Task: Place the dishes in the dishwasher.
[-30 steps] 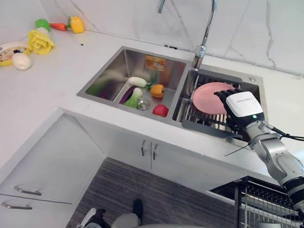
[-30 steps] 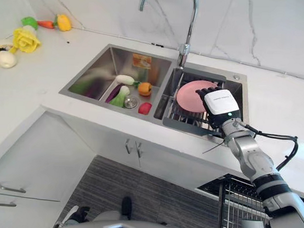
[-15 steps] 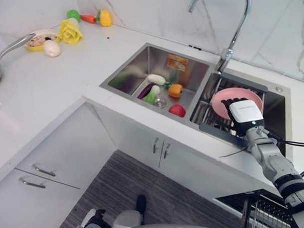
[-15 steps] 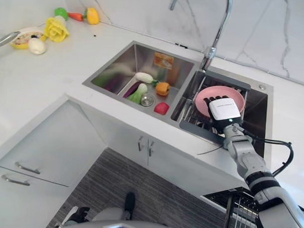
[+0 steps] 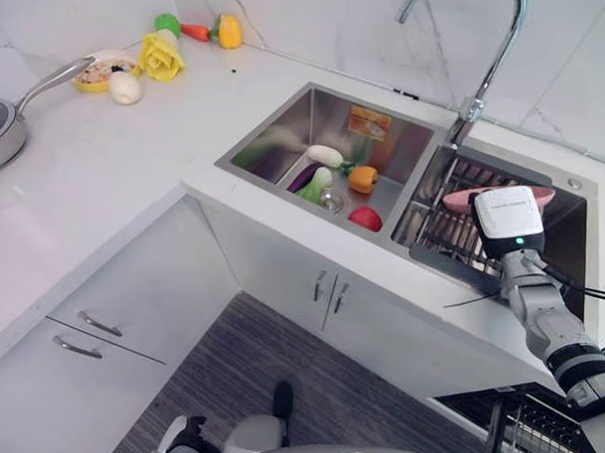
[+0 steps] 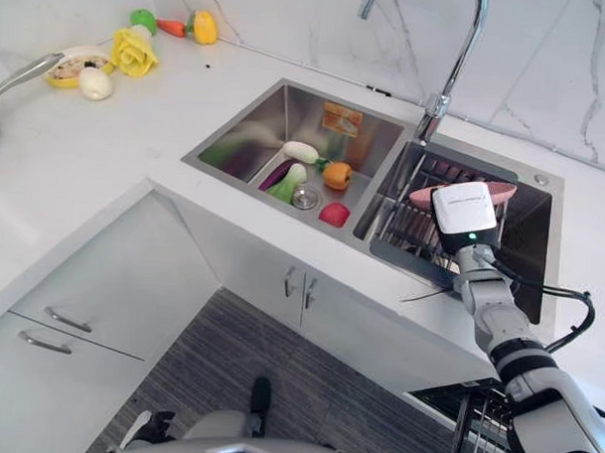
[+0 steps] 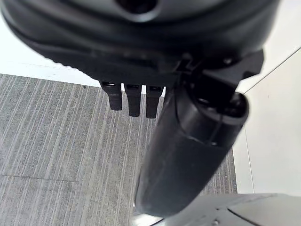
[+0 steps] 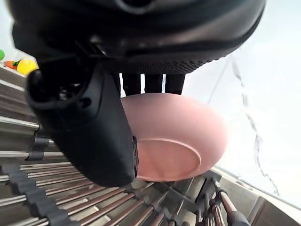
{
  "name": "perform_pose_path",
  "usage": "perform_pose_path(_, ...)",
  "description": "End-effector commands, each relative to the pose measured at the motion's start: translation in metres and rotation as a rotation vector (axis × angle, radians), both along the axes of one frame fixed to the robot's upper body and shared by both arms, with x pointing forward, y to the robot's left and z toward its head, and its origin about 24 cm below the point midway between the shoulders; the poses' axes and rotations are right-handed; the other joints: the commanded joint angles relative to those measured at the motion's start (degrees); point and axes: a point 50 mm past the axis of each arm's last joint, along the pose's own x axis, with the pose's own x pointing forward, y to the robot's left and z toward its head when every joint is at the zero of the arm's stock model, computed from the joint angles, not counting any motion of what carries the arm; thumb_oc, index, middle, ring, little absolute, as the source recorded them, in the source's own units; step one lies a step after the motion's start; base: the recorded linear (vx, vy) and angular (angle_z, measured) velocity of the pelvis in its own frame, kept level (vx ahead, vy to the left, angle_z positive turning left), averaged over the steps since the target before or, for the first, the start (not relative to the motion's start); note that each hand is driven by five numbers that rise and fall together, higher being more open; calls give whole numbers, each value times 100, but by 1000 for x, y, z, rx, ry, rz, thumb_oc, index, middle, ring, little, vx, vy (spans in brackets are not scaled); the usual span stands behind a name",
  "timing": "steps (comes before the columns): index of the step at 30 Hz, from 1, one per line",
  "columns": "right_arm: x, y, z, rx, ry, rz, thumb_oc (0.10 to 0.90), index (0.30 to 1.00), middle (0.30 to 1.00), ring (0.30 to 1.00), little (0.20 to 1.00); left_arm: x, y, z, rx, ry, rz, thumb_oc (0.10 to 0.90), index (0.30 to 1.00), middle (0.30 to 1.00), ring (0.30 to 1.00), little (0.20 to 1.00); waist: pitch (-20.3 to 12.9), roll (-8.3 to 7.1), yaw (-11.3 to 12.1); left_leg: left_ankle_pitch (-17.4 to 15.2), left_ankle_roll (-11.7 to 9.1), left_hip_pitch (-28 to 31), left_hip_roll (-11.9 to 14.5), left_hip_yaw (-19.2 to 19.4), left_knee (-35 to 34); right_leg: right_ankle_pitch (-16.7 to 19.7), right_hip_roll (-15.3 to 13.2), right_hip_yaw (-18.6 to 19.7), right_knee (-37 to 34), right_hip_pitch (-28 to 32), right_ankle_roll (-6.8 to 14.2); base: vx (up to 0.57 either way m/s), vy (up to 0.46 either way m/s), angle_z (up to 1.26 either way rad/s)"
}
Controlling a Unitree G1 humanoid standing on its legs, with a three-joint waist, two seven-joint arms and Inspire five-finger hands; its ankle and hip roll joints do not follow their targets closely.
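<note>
toy vegetables (image 5: pixel 336 172) in sink basin (image 5: pixel 286 136); pan (image 5: pixel 3 127) on counter (image 5: pixel 96 170).

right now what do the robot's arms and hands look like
The right arm is silver-grey with dark bands at the joints, and a thin black cable runs alongside it. Its right hand is dark, with a white rectangular cover on the back bearing small print and a tiny green light. In the wrist views the left hand and right hand are matte black, with a thick rounded thumb and squared fingertips.

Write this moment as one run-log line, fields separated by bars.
right robot hand: pinching pink plate | plate: above sink rack | left robot hand: idle, over floor
</note>
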Motion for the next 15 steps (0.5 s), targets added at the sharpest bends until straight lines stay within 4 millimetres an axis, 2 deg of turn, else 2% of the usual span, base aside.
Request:
perform_pose_path(1, 17, -12, 78, -86, -301, -14, 400, 300, 300, 300, 300, 15, -18, -1, -7, -28, -61, 800, 900, 900, 900, 900, -238, 341, 422, -334, -1039, 541, 981, -478, 80, 19, -491, -558, 89, 131, 473, -7, -5, 8)
perform_pose_path(4, 14, -14, 86, -87, -345, -14, 400, 300, 300, 300, 300, 16, -19, -1, -9, -34, -65, 800, 900, 900, 900, 900, -243, 344, 427, -332, -1046, 538, 979, -499, 80, 15, -487, -583, 89, 142, 470, -6, -2, 4)
perform_pose_path(6, 9, -13, 101, -70, -422, 9, 400, 300, 300, 300, 300, 18, -18, 0, -10, -42, -65, 800, 900, 900, 900, 900, -244, 346, 402, -334, -1042, 541, 981, -507, 80, 7, -480, -582, 89, 143, 462, -18, 0, 4)
perform_pose_path(7, 9, -13, 101, -70, -422, 9, 400, 300, 300, 300, 300, 18, -18, 0, -10, -42, -65, 800, 900, 900, 900, 900, -244, 346, 402, -334, -1042, 541, 981, -507, 80, 7, -480, -582, 89, 143, 462, -15, -1, 5)
perform_pose_path(8, 3, -9, 112, -48, -489, 40, 400, 300, 300, 300, 300, 19, -18, 0, -11, -47, -60, 800, 900, 900, 900, 900, -240, 346, 367, -341, -1041, 538, 984, -517, 80, -6, -471, -567, 89, 139, 450, 0, 0, 0)
perform_pose_path(9, 2, -9, 112, -48, -488, 37, 400, 300, 300, 300, 300, 19, -18, 0, -10, -46, -63, 800, 900, 900, 900, 900, -242, 342, 381, -341, -1042, 538, 984, -520, 80, -7, -470, -570, 89, 141, 449, -4, 7, 4)
perform_pose_path(11, -12, -4, 123, -3, -585, 84, 400, 300, 300, 300, 300, 20, -19, 0, -10, -53, -64, 800, 900, 900, 900, 900, -230, 353, 292, -363, -1023, 541, 979, -521, 80, -17, -463, -527, 89, 118, 440, 6, 14, 6)
perform_pose_path(15, -38, 8, 133, 53, -709, 164, 400, 300, 300, 300, 300, 20, -17, 1, 3, -57, -75, 800, 900, 900, 900, 900, -217, 341, 189, -390, -995, 555, 984, -453, 80, -34, -453, -408, 89, 56, 429, 6, 4, 7)
